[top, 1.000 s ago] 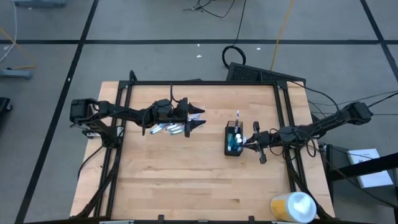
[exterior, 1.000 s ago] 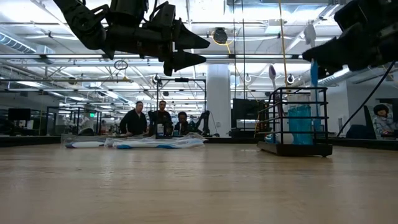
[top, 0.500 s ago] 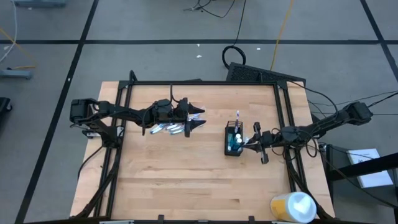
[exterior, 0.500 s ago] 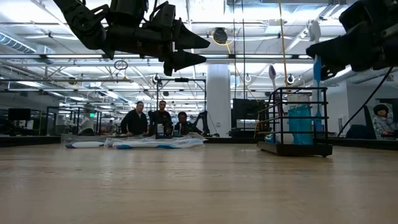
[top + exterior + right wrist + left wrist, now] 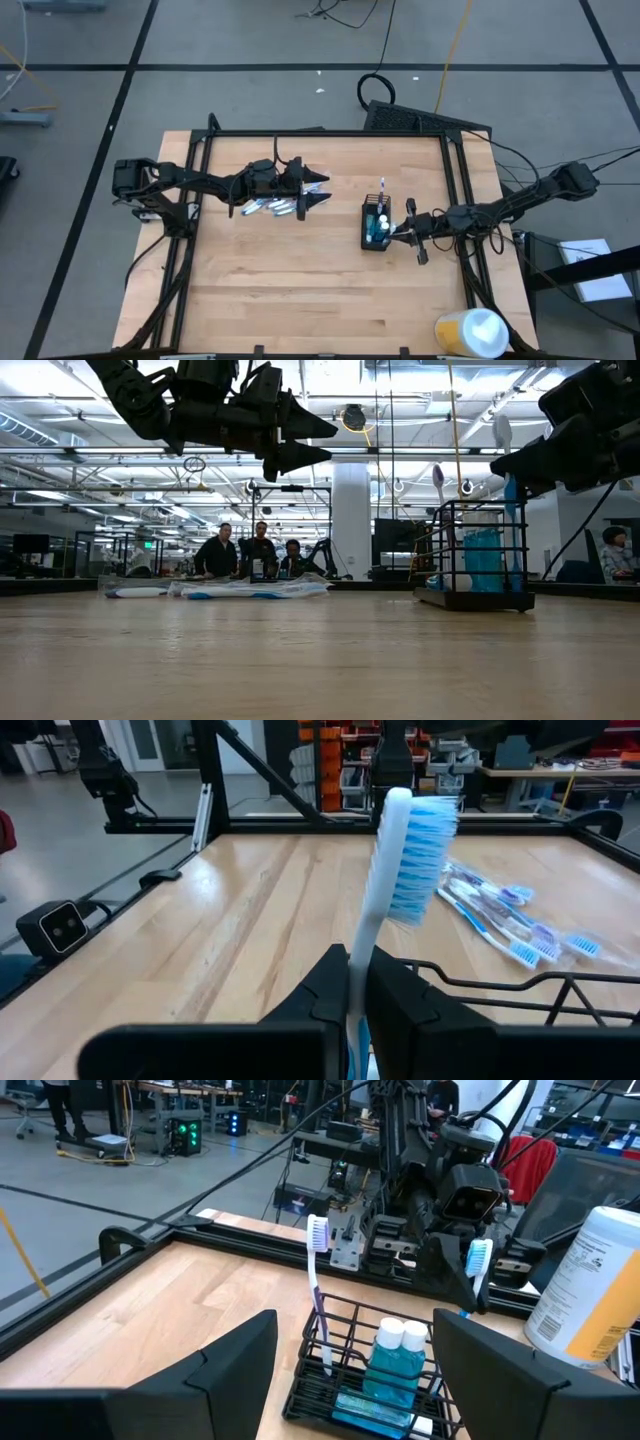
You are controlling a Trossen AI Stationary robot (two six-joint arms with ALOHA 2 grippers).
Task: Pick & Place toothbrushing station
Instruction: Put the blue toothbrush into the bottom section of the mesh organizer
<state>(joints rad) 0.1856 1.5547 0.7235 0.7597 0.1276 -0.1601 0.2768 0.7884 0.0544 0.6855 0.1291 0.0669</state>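
The black wire cup point(image 5: 375, 226) stands on the table right of centre, with blue white-capped tubes point(image 5: 390, 1355) and one upright toothbrush point(image 5: 317, 1275) in it. My right gripper point(image 5: 400, 229) is at the cup's right side, shut on a blue-and-white toothbrush point(image 5: 400, 860) that stands upright over the cup point(image 5: 478, 555). A pile of toothbrushes point(image 5: 265, 207) lies flat on the table at the left. My left gripper point(image 5: 322, 190) hovers open and empty above the table, over the pile's right end. My right gripper pinches the toothbrush's handle point(image 5: 362, 955) between its two fingers, some way below the bristle head. The fingers come level from the table's right side and lie across the handle. The brush stands upright, head up, its blue lower end point(image 5: 511, 535) inside the cup's wires.
A yellow-and-white canister point(image 5: 470, 332) stands at the table's near right corner. A black metal frame point(image 5: 330, 133) runs around the table. People point(image 5: 255, 552) stand in the room far behind the table. Bare wood lies between the pile and the cup.
My right gripper has gone down and slightly toward the cup, still shut on the toothbrush. The brush has stayed upright and its lower end has sunk into the cup.
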